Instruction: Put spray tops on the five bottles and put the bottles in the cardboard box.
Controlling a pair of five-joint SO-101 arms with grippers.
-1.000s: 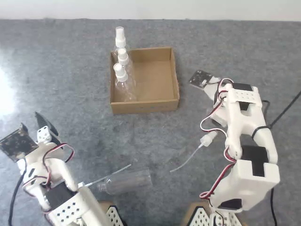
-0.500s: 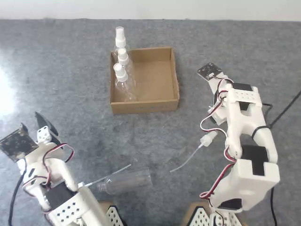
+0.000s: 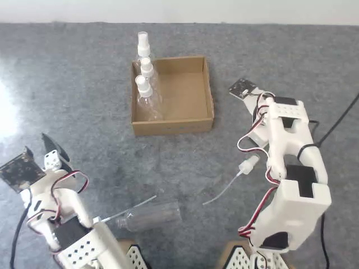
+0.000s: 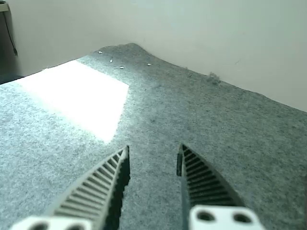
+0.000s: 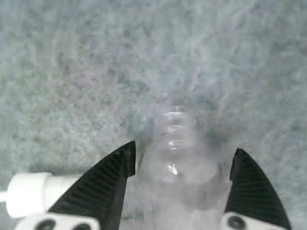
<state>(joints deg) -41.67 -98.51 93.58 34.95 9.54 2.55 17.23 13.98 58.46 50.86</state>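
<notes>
Right arm (image 3: 286, 140) has swung slightly toward the cardboard box (image 3: 208, 92); its fingers (image 5: 115, 170), released, straddle an uncapped bottle (image 5: 176, 146) lying lengthwise between them, neck pointing ahead.

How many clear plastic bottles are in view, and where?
5. Three spray-topped bottles stand at the brown cardboard box's left wall; one bottle lies on the grey table near the left arm; one uncapped bottle sits between the open right gripper's jaws. No others seen.
</notes>
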